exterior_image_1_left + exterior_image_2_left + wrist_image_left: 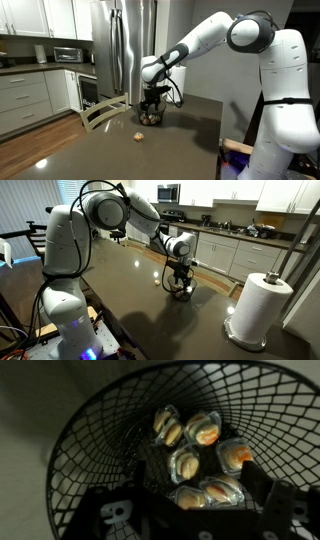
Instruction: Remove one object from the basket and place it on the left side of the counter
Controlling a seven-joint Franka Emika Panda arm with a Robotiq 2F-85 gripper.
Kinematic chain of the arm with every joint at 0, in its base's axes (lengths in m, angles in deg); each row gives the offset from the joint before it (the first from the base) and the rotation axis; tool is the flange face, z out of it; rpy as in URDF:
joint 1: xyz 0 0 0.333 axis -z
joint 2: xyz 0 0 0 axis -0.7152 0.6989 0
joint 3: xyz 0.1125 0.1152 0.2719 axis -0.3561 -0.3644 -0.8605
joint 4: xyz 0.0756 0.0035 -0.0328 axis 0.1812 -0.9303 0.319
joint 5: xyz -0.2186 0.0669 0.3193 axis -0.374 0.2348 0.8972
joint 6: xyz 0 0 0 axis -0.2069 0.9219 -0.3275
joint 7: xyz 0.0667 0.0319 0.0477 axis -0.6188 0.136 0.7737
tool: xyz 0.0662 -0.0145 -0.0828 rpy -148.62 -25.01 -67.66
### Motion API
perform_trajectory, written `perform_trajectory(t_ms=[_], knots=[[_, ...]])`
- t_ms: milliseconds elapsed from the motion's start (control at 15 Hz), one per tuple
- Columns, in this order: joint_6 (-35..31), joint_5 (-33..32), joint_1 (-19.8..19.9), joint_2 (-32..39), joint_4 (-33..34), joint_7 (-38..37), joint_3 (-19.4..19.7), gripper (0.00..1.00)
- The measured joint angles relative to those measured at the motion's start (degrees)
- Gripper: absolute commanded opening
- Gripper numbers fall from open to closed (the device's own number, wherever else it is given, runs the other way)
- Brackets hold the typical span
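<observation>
While hanging at the mouth of the basket (90, 430), grips nothing: gripper (190, 510) spread open, dark fingers (108, 512) well apart by the wire rim. Below, a heap of small clear-wrapped packets (190, 460) with tan contents, bunched on the basket floor. Stands on the counter (180, 150) close to the far edge, bare dark surface on the other sides for moving. Near it, toward the camera in an exterior view, one small tan lump (138, 137). Farther off by a counter corner, an upright paper towel roll (255, 305), well apart. Past the far edge, a pale chair back (100, 110), then a steel fridge (125, 45) and white cabinets (25, 95).
</observation>
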Motion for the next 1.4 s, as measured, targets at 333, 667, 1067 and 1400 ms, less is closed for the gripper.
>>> perform_trajectory(t_ms=[333,667,1067,1400], knots=[[-0.8,0.0,0.1,1.9,0.2,0.0,0.0,1.0],[-2.8,0.0,0.1,3.0,0.6,0.0,0.1,0.54],[-3.8,0.0,0.1,3.8,0.6,0.0,0.1,0.74],[-3.8,0.0,0.1,4.5,0.6,0.0,0.1,0.33]])
